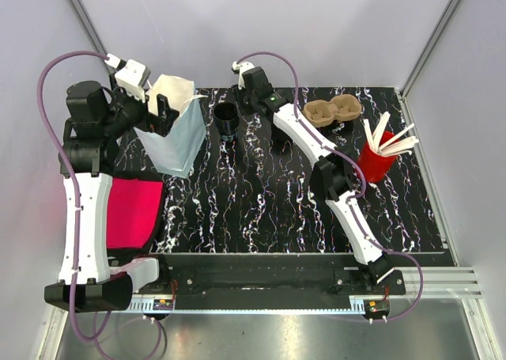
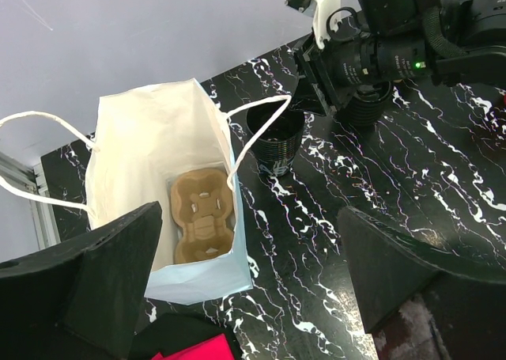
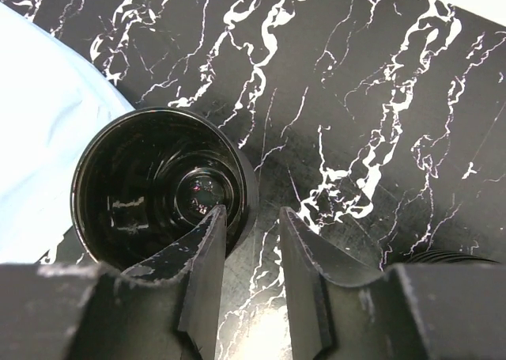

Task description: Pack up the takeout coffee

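Now, top: cup (image 1: pixel 226 119) stands just right of bag (image 1: pixel 175 138). Left wrist: left end effector (image 2: pixel 251 241) open above bag, tray (image 2: pixel 204 214) inside. Right wrist: right end effector (image 3: pixel 251 214) straddles cup rim, unclamped. Likely step: grasping cup; next, clamp, lift into bag.

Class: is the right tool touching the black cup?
Cannot tell. In the right wrist view, the right tool straddles the rim of the black cup, but contact isn't plain.

Black-jointed white arms (image 1: pixel 83 217) carry purple cables (image 1: pixel 79 54) and perhaps a green light (image 2: pixel 417 64).
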Available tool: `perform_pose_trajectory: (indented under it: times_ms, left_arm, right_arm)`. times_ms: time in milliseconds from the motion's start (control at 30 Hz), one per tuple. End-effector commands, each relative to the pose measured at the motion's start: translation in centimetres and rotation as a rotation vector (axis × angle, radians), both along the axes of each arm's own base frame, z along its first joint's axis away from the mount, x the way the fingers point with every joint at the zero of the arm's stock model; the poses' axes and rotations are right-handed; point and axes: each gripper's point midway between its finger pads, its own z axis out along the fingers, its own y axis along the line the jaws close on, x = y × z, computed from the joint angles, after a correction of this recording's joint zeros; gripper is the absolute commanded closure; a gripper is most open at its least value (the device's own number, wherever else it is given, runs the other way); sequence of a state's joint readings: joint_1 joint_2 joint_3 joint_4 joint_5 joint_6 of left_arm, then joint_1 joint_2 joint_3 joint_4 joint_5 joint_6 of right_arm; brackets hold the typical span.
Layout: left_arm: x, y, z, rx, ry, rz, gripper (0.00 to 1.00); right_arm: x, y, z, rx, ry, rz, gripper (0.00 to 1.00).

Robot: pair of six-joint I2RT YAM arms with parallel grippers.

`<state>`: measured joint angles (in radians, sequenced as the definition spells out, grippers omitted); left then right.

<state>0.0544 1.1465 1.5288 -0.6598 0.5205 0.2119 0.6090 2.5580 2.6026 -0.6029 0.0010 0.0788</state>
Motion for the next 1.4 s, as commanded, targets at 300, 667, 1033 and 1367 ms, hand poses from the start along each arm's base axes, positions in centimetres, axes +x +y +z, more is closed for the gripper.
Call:
perform_pose_trajectory:
  times_ms: [300, 667, 1033, 1367]
  left_arm:
    - [0.1, -0.6, 0.1, -0.011, -0.016, -0.038, 0.01]
    - [0.3, -0.7, -0.4, -0.016, -0.007, -0.047, 0.01]
    - [0.3, -0.8, -0.5, -0.025, -0.002, -0.051, 0.01]
    - [0.3, -0.9, -0.6, -0.029, 0.000, -0.054, 0.01]
  right_arm:
    - [-0.5, 1.9, 2.1, -0.014, -0.096, 0.034, 0.70]
    - [-0.5, 1.8, 3.0, -0.091, -0.172, 0.015, 0.83]
    - [-0.4, 0.2, 3.6, -0.128, -0.182, -0.051, 0.88]
    - [-0.4, -0.8, 5.6, -0.131, -0.201, -0.101, 0.94]
